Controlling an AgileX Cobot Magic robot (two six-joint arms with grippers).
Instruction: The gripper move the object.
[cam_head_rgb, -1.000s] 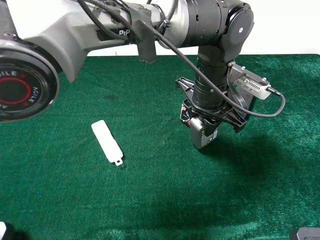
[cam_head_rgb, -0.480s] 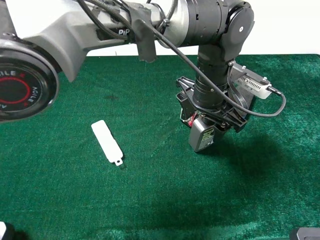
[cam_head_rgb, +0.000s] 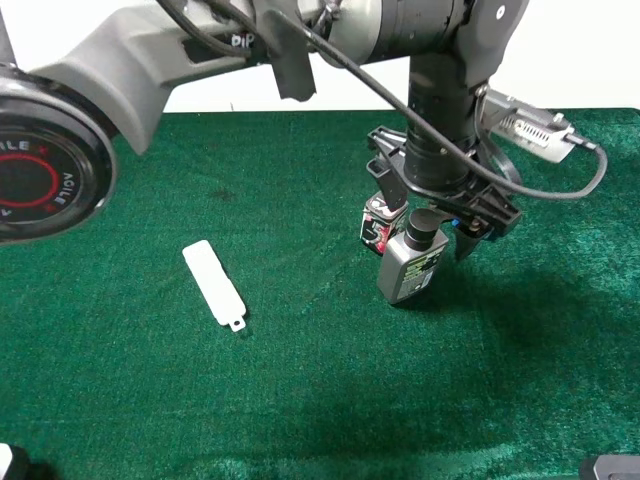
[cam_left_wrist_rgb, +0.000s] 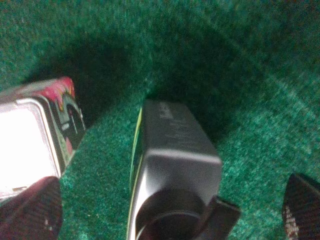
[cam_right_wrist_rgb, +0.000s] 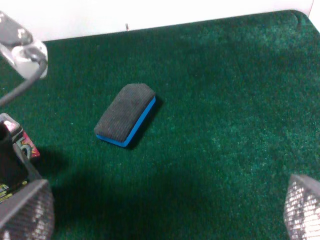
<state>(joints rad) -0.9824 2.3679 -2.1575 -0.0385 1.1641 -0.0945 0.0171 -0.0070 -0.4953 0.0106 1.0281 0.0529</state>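
The grey bottle with black pump cap and green-and-black label stands upright on the green cloth. My left gripper hangs just above its cap, jaws open and apart from it. In the left wrist view the bottle sits between my two spread fingertips, and neither touches it. My right gripper is open and empty over bare cloth, and the bottle's edge shows at its side.
A small black-red-white tin stands right beside the bottle, also in the left wrist view. A flat white bar lies to the left. A black-and-blue eraser lies on the cloth in the right wrist view.
My left gripper has opened, let go of the bottle and risen a little. The bottle now stands free on the cloth with its cap showing.
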